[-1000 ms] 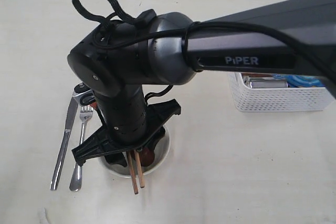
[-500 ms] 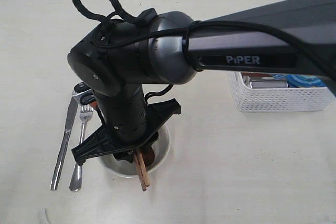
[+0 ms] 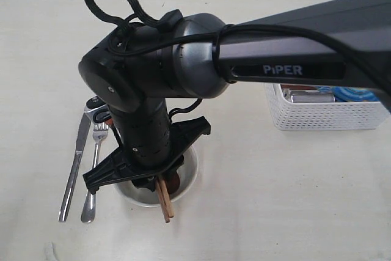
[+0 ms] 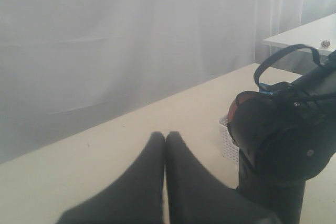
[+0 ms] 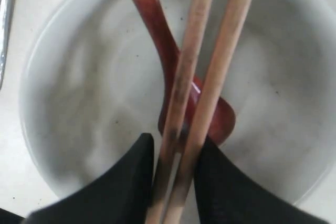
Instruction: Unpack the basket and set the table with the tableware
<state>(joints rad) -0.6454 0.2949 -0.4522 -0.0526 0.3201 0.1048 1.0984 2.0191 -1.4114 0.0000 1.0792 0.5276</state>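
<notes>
Near-left on the table [image 3: 275, 206], exterior view: right arm [image 3: 153, 71] is spanning in from the right and hanging over the bowl [image 3: 190, 172], with its wrist hiding the jaws. Chopsticks [image 3: 164, 205] are sticking out over the bowl's near rim, side by side and touching. Spoon [image 3: 173, 181] is showing as a red-brown patch inside the bowl. Knife [image 3: 72, 166] and fork [image 3: 93, 172] are lying parallel just left of the bowl. Basket [image 3: 327, 114] is sitting well apart on the right, holding a blue bag [image 3: 353, 94] and what looks like the steel cup [image 3: 308, 96].

Left wrist view: left gripper [image 4: 165, 136] is hanging above the table, jaws pressed together and gripping nothing.

Right wrist view: right gripper [image 5: 173, 153] is pinching both chopsticks as one bundle, fingers [image 5: 131, 182] bearing on the outer sides. The sticks are crossing above the spoon, which is lying on the bowl floor.

Handling, my read: the sticks are looking light, stiff and smooth, so they're likely to roll or scissor. Clamping them squarely as a pair near the overhanging end looks right. A straight lift is looking safest, so the far tips aren't dragging the spoon. The bowl is looking glazed and breakable.

Look: pale tan wood, one stick showing dark smudges along the shaft.
</notes>
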